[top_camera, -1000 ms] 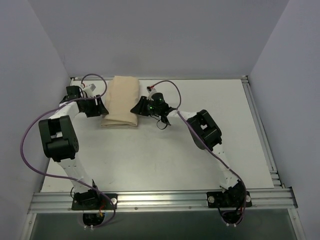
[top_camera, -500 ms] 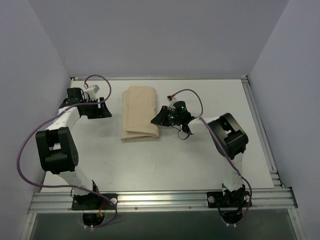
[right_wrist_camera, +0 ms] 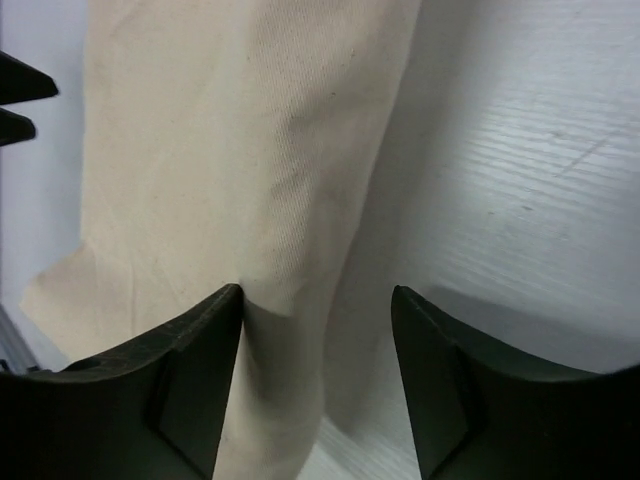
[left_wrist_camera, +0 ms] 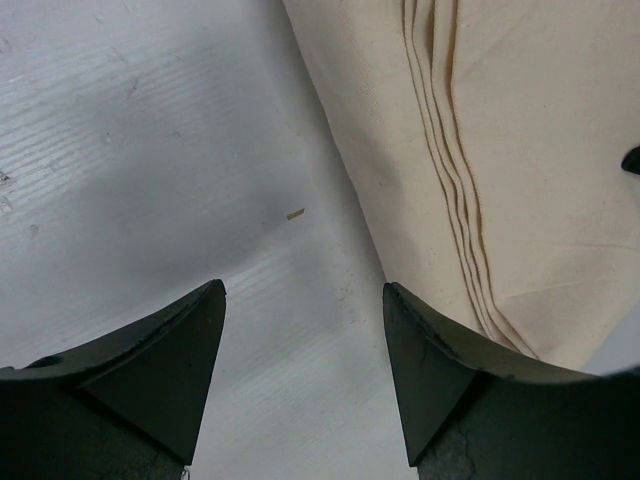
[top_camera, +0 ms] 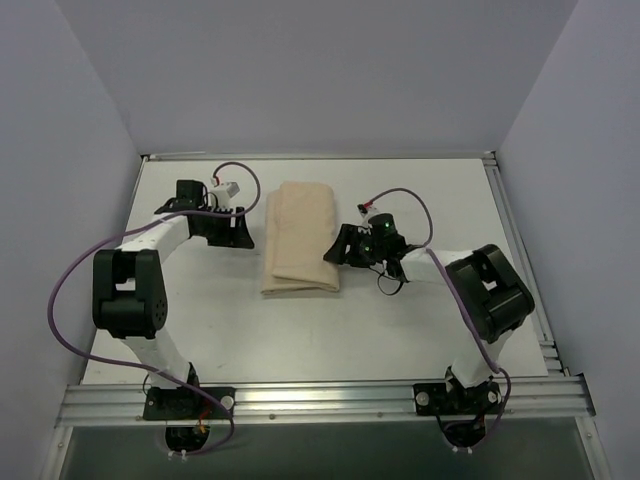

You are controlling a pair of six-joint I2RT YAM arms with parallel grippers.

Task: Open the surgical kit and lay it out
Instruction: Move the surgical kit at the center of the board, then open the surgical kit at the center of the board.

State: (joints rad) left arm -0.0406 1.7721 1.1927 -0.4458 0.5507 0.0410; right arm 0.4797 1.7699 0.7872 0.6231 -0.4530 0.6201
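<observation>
The surgical kit shows only as a folded beige cloth wrap [top_camera: 300, 238] lying closed on the white table; the tray, clamps, tweezers and packets are not visible. My left gripper [top_camera: 246, 232] is open just left of the wrap, its fingers over bare table in the left wrist view [left_wrist_camera: 305, 300], with the wrap's layered edge [left_wrist_camera: 480, 160] at its right finger. My right gripper [top_camera: 331, 253] is open at the wrap's right edge; in the right wrist view [right_wrist_camera: 318, 300] its left finger presses into the cloth [right_wrist_camera: 230, 150] and its right finger is over the table.
The white table [top_camera: 400, 320] is bounded by grey walls on three sides and an aluminium rail [top_camera: 320, 400] at the near edge. The left gripper's fingertips [right_wrist_camera: 20, 95] show across the wrap in the right wrist view.
The wrap has slid right and nearer, from the back left toward the table's middle. Both grippers moved right along with it, keeping to its two sides.
</observation>
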